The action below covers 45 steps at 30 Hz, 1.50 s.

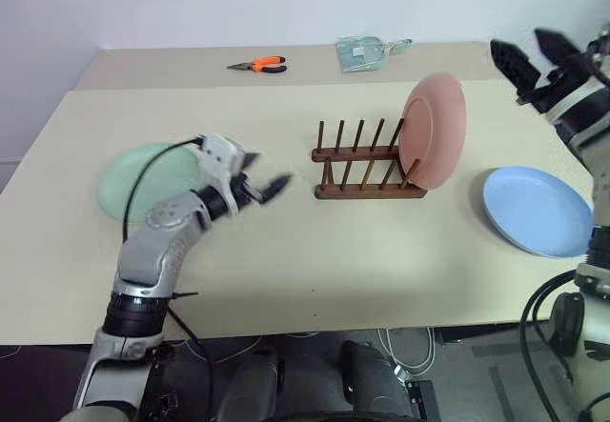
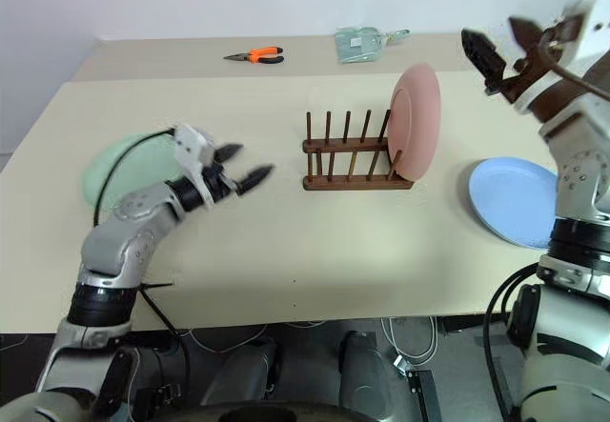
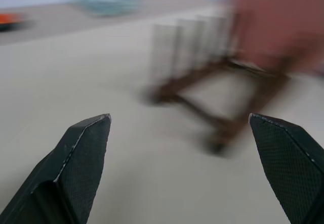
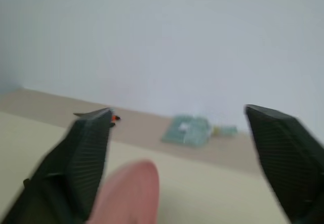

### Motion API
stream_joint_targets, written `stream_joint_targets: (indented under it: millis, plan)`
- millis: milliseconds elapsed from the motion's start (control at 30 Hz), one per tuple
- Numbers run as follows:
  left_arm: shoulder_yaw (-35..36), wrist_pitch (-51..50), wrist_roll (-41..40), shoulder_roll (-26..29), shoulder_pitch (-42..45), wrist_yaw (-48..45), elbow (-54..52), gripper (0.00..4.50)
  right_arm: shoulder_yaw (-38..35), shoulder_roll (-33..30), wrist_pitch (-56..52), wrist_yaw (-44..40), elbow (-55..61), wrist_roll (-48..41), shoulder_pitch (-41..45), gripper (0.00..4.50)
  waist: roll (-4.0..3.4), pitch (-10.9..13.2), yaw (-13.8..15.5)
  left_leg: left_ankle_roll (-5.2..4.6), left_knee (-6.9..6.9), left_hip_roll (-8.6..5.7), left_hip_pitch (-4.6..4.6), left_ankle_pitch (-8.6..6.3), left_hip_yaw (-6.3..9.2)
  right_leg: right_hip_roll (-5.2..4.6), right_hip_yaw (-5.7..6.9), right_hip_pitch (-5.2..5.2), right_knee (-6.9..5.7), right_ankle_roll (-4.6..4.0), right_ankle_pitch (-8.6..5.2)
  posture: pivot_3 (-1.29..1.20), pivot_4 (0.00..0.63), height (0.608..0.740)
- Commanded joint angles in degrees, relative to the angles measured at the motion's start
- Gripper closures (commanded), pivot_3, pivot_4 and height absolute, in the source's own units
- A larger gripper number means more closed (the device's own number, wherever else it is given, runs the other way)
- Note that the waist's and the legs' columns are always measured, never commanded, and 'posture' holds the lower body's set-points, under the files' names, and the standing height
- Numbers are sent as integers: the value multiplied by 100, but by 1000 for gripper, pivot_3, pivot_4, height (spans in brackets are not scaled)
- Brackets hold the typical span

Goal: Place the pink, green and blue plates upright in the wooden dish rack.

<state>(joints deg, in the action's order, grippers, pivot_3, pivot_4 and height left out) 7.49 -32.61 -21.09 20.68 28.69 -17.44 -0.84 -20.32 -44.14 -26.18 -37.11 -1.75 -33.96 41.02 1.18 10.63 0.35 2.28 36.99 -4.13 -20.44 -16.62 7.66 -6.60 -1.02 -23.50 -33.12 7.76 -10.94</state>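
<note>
Three round matte plates, pink plate (image 1: 434, 130) upright in dark wooden peg rack (image 1: 367, 167), green plate (image 1: 143, 180) and blue plate (image 1: 537, 210) flat on bench (image 1: 315, 260), left end effector (image 1: 264, 186) and right end effector (image 1: 527, 53) both spread apart, nothing held.

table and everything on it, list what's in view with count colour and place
table: one, beige, under everything
wooden dish rack: one, dark brown, mid-table
pink plate: one, salmon pink, upright at the rack's right end
green plate: one, pale mint, flat at table's left, partly behind the left arm
blue plate: one, light blue, flat at table's right
pliers: one, orange-handled, far edge
packet: one, pale green, far edge
left gripper: black, open, left of the rack
right gripper: black, open, raised right of the pink plate
</note>
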Motion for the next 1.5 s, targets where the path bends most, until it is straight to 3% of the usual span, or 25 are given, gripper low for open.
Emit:
stream_joint_targets:
  millis: [33, 167, 267, 433, 567, 667, 767, 900, 933, 1033, 1167, 1300, 1500]
  plan:
    - [875, -135, 385, -50, 385, 1464, 542, 0, 631, -221, -139, -652, 1419, -138, -276, 31, 2, -2, -43, 0, -1, 0, 2, 0, 1, 0, 0, 0, -1, 2, -1, 0, 150, 740]
    - [1297, -200, 1146, 176, 606, 2815, 836, 0, 2157, -160, -99, -1082, 2673, 443, -743, 31, 22, -8, -103, 3, 0, -4, 4, 0, 2, -7, 2, 5, 0, 29, -15, 0, 150, 740]
    - [1794, -510, 1162, 116, 620, 3447, 759, 0, 2897, 105, 77, -1125, 2865, 876, -939, 31, 26, -6, -93, 8, 1, -4, -1, 2, 7, -7, 6, 1, -2, 30, -15, 0, 150, 740]
    - [2465, -1308, 961, -118, 509, 4023, 400, 0, 3458, 695, 106, -1017, 2880, 1161, -1138, 31, 38, -11, -14, 9, 5, -11, -3, 2, 14, -11, 6, 0, -6, 14, 0, 0, 150, 740]
    - [2770, -2107, 610, -400, 401, 3917, 113, 0, 3620, 876, 250, -1045, 2837, 1401, -1342, 31, 41, -12, 44, 13, 5, -12, -3, 5, 17, -10, 9, 1, -9, 13, 1, 0, 150, 740]
    - [3490, -2425, 261, -840, 389, 4214, 58, 864, 3600, 938, 299, -1029, 2752, 1539, -1394, 0, 42, -13, 37, 15, 6, -13, -2, 6, 18, -10, 10, 1, -11, 13, 1, 0, 150, 740]
    - [3753, -2365, 157, -1021, 357, 4321, 13, 2289, 3552, 936, 353, -1026, 2692, 1673, -1407, 0, 40, -16, 24, 17, 1, -11, 6, 6, 17, -8, 11, 2, -13, 14, 0, 0, 150, 740]
    - [3482, -2243, 1, -1017, 397, 3959, -22, 4299, 3436, 939, 365, -998, 2601, 1770, -1370, 0, 41, -16, 50, 20, 1, -11, 6, 7, 15, -8, 11, 3, -14, 24, -7, 0, 150, 740]
    - [3206, -2088, -24, -980, 431, 3691, -110, 4455, 3379, 951, 261, -994, 2567, 1718, -1295, 0, 42, -17, 63, 21, 2, -12, 6, 8, 17, -9, 11, 6, -13, 24, -7, 0, 150, 740]
    - [2274, -1592, -316, -1011, 746, 2676, -719, 4455, 3379, 926, 441, -903, 2390, 2058, -981, 0, 50, -12, 95, 22, 13, -16, -2, 9, 23, -9, 15, 10, -11, 22, -6, 0, 150, 740]
    - [1432, -1624, -280, -877, 1175, 2217, -1159, 4455, 3566, 960, 1215, -701, 2048, 2858, -524, 0, 58, -9, 100, 22, 13, -16, -9, 9, 23, -9, 18, 7, -5, 9, 2, 0, 150, 740]
    - [1153, -2011, -664, -1022, 1780, 2130, -1451, 4455, 4073, 907, 2523, -169, 1077, 4409, 140, 0, 57, -9, -79, 24, -3, -12, -4, 10, 11, -8, 13, -2, -4, 10, 2, 0, 150, 740]
    - [881, -2643, -1046, -1115, 1925, 2015, -1832, 4455, 4334, 1098, 3470, 378, -31, 5460, 549, 0, 56, -8, -133, 33, -9, -8, 1, 17, 9, -4, 9, -4, -6, 9, 2, 0, 150, 740]
